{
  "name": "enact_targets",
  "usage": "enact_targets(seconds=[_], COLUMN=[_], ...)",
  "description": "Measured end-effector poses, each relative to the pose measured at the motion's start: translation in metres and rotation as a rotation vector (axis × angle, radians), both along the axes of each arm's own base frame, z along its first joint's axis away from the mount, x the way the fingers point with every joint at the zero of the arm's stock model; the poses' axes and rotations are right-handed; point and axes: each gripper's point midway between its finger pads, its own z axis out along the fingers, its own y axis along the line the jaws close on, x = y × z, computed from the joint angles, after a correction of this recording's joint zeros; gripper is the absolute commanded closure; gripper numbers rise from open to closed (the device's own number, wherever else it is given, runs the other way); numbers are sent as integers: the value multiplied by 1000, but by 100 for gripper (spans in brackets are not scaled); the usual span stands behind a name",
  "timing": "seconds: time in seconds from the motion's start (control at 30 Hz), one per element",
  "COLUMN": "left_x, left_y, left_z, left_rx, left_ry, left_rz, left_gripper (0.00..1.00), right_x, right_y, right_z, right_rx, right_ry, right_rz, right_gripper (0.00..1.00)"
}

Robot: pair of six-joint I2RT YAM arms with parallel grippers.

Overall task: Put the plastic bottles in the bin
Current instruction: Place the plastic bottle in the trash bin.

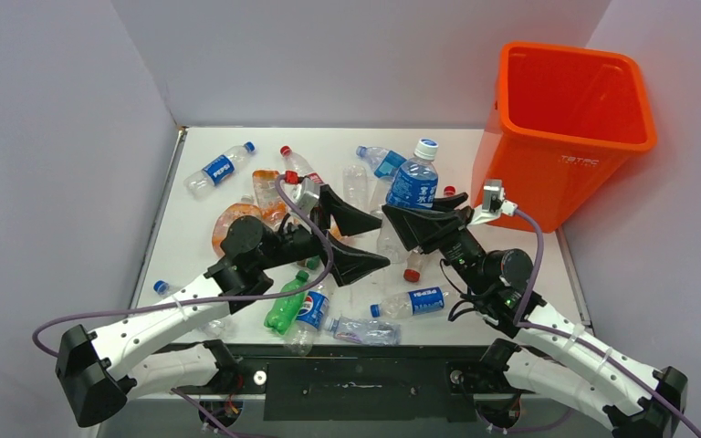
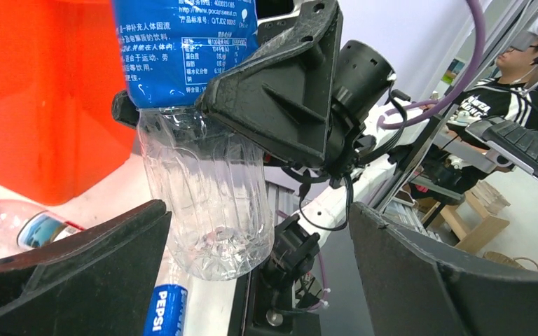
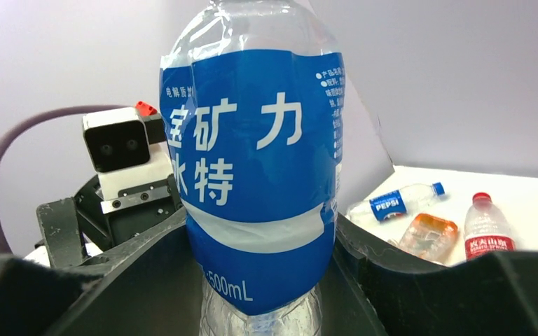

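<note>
Pinching an upright blue-label bottle (image 1: 413, 185), right fingers (image 1: 415, 228) short of bin rim (image 1: 573, 139), left fingers (image 1: 356, 263) spread.

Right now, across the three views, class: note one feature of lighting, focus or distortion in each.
Top external: even light; the wall beside the orange bin stays pale. Left wrist: wide-angle stretch; the open left end effector looms dark along the bottom. Right wrist: the blue-labelled water bottle fills the frame, label sharp, highlights on its clear shoulder.
</note>
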Motion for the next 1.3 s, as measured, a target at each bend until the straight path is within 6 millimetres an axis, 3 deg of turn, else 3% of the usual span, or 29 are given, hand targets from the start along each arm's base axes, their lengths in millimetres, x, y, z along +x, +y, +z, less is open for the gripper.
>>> enact_targets(seconds=[0.23,0.5,0.57,0.63,0.77,0.87,1.0,1.17,1.3], left_x=[8,8,8,7,7,5,1,-1,-2], left_y=[-6,-15,-15,-17,-24,-25,-25,-17,-6], left_z=[6,-15,-15,-17,-28,-30,-35,-41,-40], left_rx=[-28,37,38,41,68,75,95,143,164], left_ry=[-9,23,21,21,36,33,26,13,-24], left_rz=[6,3,2,-8,-32,-42,-54,-36,1], left_gripper=[4,1,12,28,54,61,66,69,71], right_x=[1,-10,-11,-12,-13,-12,-11,-6,-6], right_y=[-6,11,12,13,18,20,22,11,-8], right_z=[10,4,5,4,2,-2,-8,-5,33], right_rx=[71,74,77,77,75,59,26,-86,-144], right_ry=[-24,-4,-3,-1,4,12,31,53,-2], right_rz=[-17,89,96,103,128,131,129,49,-41], right_gripper=[62,62,62,61,53,27,10,6,6])
